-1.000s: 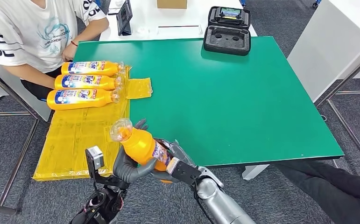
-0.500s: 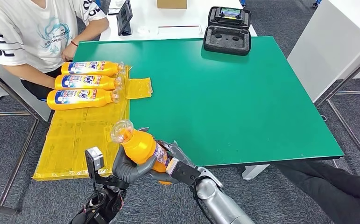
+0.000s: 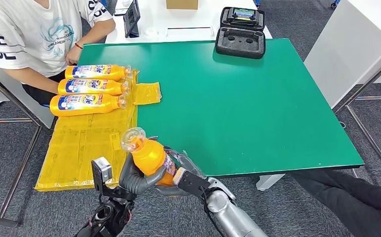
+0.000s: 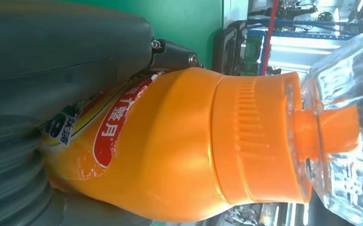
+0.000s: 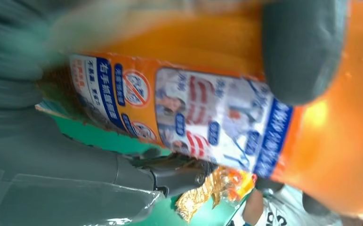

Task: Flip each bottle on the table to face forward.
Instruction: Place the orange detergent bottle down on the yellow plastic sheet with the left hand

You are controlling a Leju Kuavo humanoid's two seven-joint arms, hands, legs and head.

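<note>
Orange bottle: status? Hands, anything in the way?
Left hand grips and right hand is letting go of the orange bottle, clear cap up, above the near table edge. Three bottles lie label-up on the yellow sheet. Nothing blocking.

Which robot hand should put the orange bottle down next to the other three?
Probably the left robot hand: it grips the orange bottle on the yellow mat's side, where the three bottles lie.

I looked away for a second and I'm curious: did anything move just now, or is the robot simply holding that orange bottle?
The orange bottle, gripped by the left hand, tipped slightly more upright; its clear cap rose a little and shifted right. The three bottles lying on the yellow sheet and the seated person stayed put.
</note>
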